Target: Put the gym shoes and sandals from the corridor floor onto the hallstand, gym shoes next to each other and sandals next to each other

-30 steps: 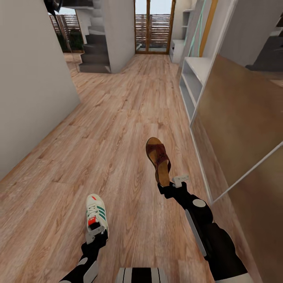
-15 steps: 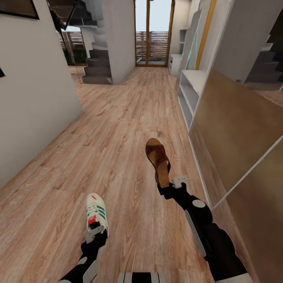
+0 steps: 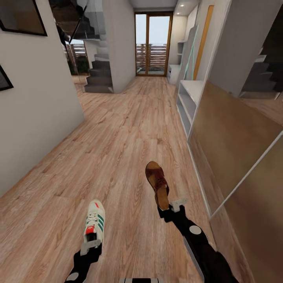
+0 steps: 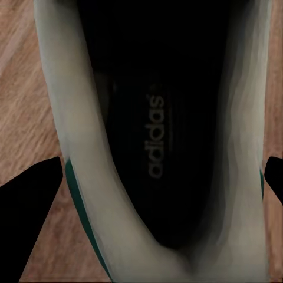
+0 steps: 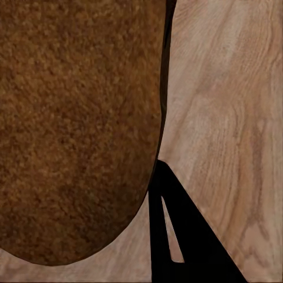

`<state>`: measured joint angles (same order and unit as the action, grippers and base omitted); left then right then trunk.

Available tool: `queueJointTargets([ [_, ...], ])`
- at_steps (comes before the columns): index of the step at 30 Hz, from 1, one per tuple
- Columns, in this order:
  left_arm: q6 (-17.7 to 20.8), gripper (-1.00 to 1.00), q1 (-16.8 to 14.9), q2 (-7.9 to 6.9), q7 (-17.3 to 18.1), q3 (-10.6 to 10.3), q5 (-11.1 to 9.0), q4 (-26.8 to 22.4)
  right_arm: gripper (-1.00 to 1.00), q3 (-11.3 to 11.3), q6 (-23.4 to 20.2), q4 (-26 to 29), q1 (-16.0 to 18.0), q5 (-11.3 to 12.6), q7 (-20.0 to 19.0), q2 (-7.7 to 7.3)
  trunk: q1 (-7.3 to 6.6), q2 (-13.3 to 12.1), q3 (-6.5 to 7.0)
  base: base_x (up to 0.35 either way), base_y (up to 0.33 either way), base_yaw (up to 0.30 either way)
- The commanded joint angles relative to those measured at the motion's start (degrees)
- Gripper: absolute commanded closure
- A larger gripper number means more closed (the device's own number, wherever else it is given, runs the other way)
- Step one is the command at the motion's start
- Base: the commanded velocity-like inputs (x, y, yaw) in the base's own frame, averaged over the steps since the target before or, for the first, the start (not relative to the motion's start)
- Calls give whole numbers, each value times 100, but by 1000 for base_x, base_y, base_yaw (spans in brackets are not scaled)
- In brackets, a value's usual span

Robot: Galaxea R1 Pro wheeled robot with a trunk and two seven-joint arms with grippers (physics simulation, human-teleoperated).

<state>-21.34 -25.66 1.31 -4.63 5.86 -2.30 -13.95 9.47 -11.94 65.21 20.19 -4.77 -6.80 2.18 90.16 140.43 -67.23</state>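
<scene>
Left gripper (image 3: pixel 91 247) is clamping the heel of a gym shoe (image 3: pixel 94 225), holding it out in front over the corridor floor (image 3: pixel 118 149), toe pointing away from the robot. Shoe is white, low-top, laced, with green side stripes and a red tongue label. In the left wrist view the gym shoe (image 4: pixel 159 147) is showing its dark lining and an "adidas" print on the insole, white collar around it, a green edge along one side; dark gripper fingers (image 4: pixel 29 206) are sitting at both sides of the heel.

Right gripper (image 3: pixel 173 206) is closed on the heel end of a sandal (image 3: pixel 157 184), carrying it above the floor, toe forward and slightly toward the left. Sandal is brown leather with reddish-brown straps, a tan-brown footbed and a dark edge. In the right wrist view the sandal (image 5: pixel 76 124) is appearing as a grainy brown surface with a rounded end, one black finger (image 5: pixel 177 236) just beside it, wood planks behind.

Floor is light brown wood-grain planks. The hallstand (image 3: pixel 188 96) is standing ahead on the right against the wall, pale grey-white, low bench with open shelf levels, well apart from both shoes. Glass doors (image 3: pixel 153 43) are closing off the far end of the corridor, stairs (image 3: pixel 98 74) ahead on the left.
</scene>
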Motion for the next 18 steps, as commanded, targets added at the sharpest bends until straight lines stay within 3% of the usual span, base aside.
queueJointTargets([
  [1,-24,100,50,1,0,7,-19,3,100,-6,209,-204,-61,-40,69,-1,-24,-40,24,0,0,0],
  [4,-34,100,188,-13,7,23,-17,-1,100,-6,1365,-1024,-187,-41,405,-6,-90,-160,106,0,0,0],
  [6,-39,100,220,-16,7,24,-6,3,100,-6,1843,-1493,-210,-41,484,-6,-134,-240,160,0,0,0],
  [11,-45,100,332,-17,6,27,-3,-34,100,-6,2330,-2446,-224,-39,539,-7,-244,-441,295,0,0,0],
  [18,-46,100,552,-14,6,7,9,-343,100,-20,3741,-3747,-226,-33,553,-30,-244,-441,359,0,0,0],
])
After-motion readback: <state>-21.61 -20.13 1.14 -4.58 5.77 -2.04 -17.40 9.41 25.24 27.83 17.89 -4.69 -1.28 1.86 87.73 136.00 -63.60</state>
